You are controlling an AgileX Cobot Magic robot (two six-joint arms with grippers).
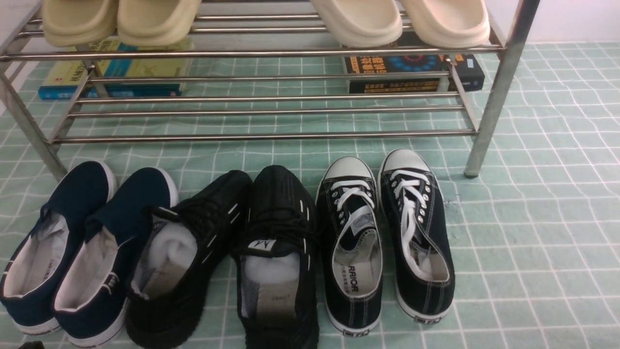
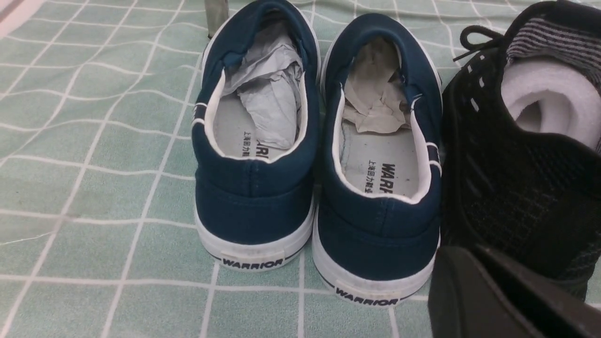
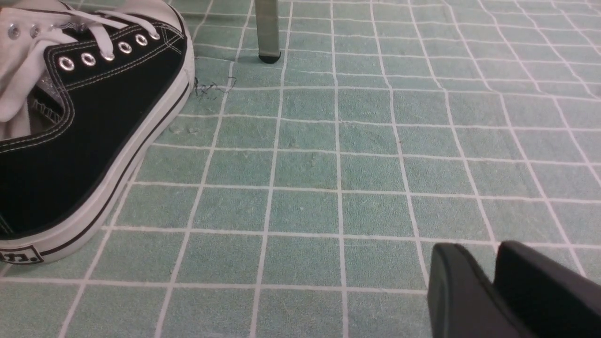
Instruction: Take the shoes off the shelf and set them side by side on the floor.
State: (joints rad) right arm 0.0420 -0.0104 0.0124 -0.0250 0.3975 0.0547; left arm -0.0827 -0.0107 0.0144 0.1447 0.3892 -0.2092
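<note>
Both black knit shoes stand on the mint tiled floor in front of the chrome shelf, heels towards me. The left shoe angles its toe against the right shoe; white stuffing shows inside both. My left gripper hovers low behind the heel of the left black shoe, its fingers together with nothing between them. My right gripper is over bare tiles beside the canvas sneaker, with a narrow gap between its fingertips and nothing in it.
Navy slip-ons stand left of the black pair, and black canvas sneakers stand right of it. Cream slippers rest on the shelf's upper tier, books lie under it. A shelf leg stands ahead.
</note>
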